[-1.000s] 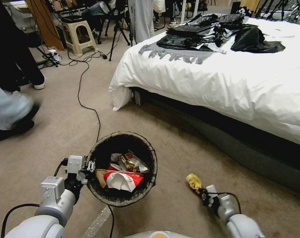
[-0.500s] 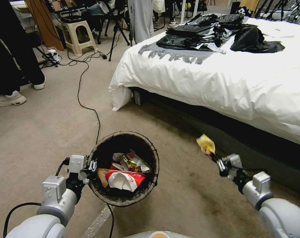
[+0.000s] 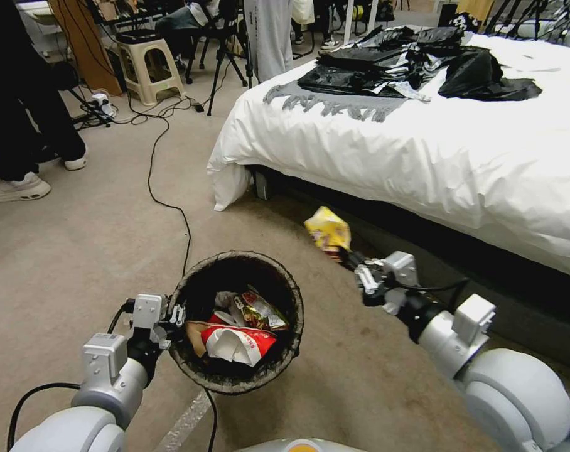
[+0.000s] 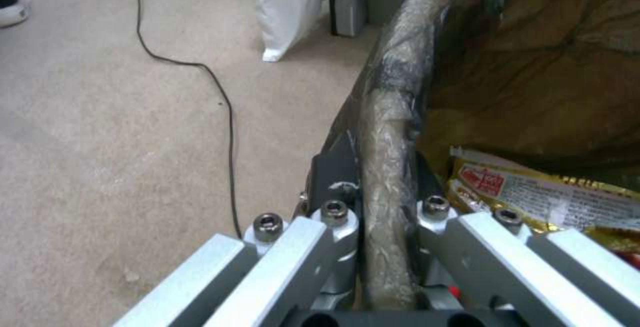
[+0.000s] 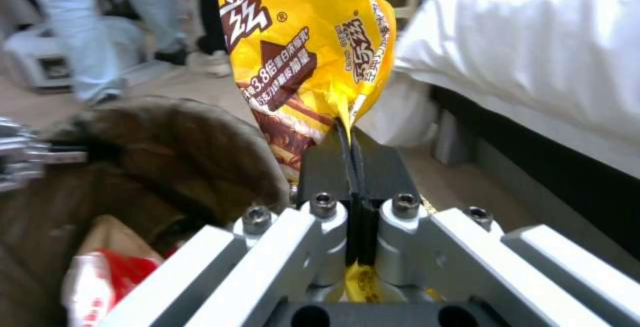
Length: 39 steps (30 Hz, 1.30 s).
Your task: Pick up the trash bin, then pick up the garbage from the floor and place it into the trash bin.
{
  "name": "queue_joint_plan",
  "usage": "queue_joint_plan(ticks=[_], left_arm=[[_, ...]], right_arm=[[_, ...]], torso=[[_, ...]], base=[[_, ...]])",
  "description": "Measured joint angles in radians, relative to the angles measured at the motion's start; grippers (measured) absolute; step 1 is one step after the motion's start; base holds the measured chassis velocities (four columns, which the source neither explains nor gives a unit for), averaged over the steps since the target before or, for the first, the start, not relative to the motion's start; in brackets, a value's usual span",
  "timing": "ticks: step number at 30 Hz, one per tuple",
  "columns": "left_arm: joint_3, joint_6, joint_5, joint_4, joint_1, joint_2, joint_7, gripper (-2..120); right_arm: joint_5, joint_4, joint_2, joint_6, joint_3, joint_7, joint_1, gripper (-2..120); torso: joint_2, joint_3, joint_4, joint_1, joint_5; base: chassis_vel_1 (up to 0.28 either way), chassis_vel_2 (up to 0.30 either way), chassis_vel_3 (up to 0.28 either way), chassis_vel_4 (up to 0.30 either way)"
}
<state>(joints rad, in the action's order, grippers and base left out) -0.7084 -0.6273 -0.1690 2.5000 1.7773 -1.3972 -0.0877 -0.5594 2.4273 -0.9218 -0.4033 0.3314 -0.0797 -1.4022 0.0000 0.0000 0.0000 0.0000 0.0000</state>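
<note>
Trash bin (image 3: 238,370) beside bed (image 3: 423,144), cable (image 3: 166,188)

Grey-white arms, black cables, silver screws

beige carpet (image 3: 96,251), white bed (image 3: 435,157), plastic stool (image 3: 148,69)

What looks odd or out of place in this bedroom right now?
Crumpled black bags lie heaped on the white bed, and a cable trails across the carpet. The left tool grips the trash bin rim; the right tool pinches a yellow wrapper in the air.
</note>
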Motion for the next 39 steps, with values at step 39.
queue_joint_plan(ticks=[39], left_arm=[[-0.007,-0.020,-0.012,0.000,0.012,0.041,-0.006,1]], right_arm=[[-0.172,-0.173,0.037,-0.071,-0.576,-0.031,0.516,0]], torso=[[0.000,0.000,0.0000,0.000,0.0000]], base=[[0.000,0.000,0.000,0.000]])
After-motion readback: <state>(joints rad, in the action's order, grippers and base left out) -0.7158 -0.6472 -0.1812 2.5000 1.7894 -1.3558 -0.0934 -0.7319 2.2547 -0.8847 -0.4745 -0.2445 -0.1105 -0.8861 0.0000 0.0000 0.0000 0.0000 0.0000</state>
